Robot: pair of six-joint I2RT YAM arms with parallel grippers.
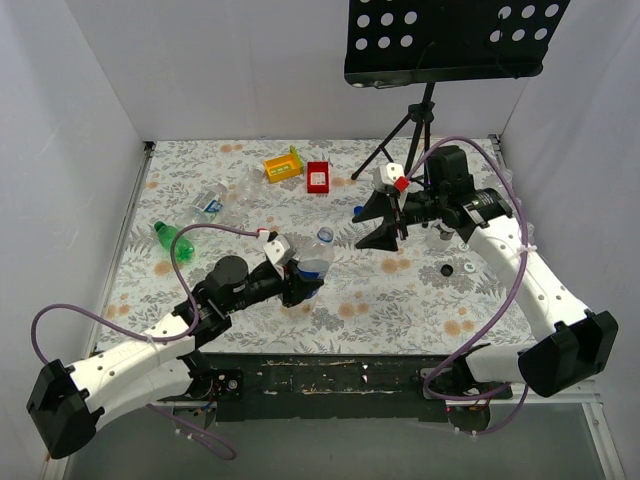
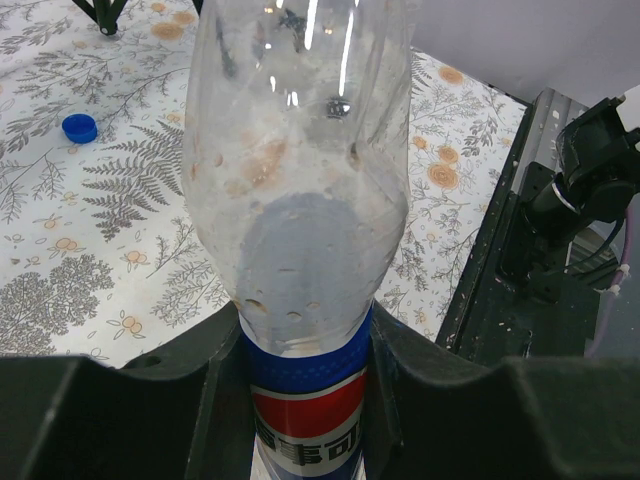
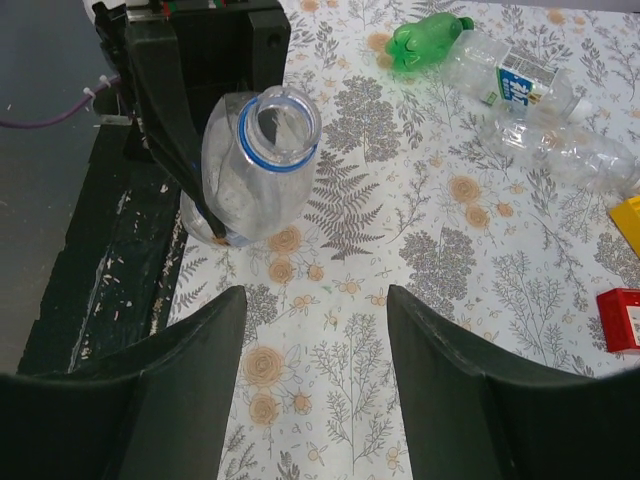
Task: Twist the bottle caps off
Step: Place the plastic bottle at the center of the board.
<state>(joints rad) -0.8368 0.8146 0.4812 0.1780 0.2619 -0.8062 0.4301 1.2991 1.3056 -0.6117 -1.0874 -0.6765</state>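
The left gripper [image 1: 300, 282] is clamped tight on the labelled waist of the Pepsi bottle [image 2: 300, 200] and holds it over the middle of the table [image 1: 380, 300]. The bottle's long axis is tilted up, with the mouth aimed at the right gripper [image 3: 315, 305]. That gripper's fingers stand partly apart with nothing between them, a short way off along that axis. The mouth is already bare, with only a blue ring round the neck, so I judge the next cap to be on one of the bottles lying flat at the far left, nearer the left arm: a green bottle [image 3: 425, 40], a labelled clear bottle [image 3: 510, 80] and a plain clear bottle [image 3: 585, 155]. That makes four bottles, not counting the clear ones behind the right arm, and I cannot tell whether those three carry caps. Three caps lie loose: a blue cap [image 2: 79, 127], a black cap [image 1: 445, 270] and what looks like a white cap [image 1: 466, 268]. One yellow box [image 1: 283, 165] and one red box [image 1: 318, 177] sit side by side near the far edge
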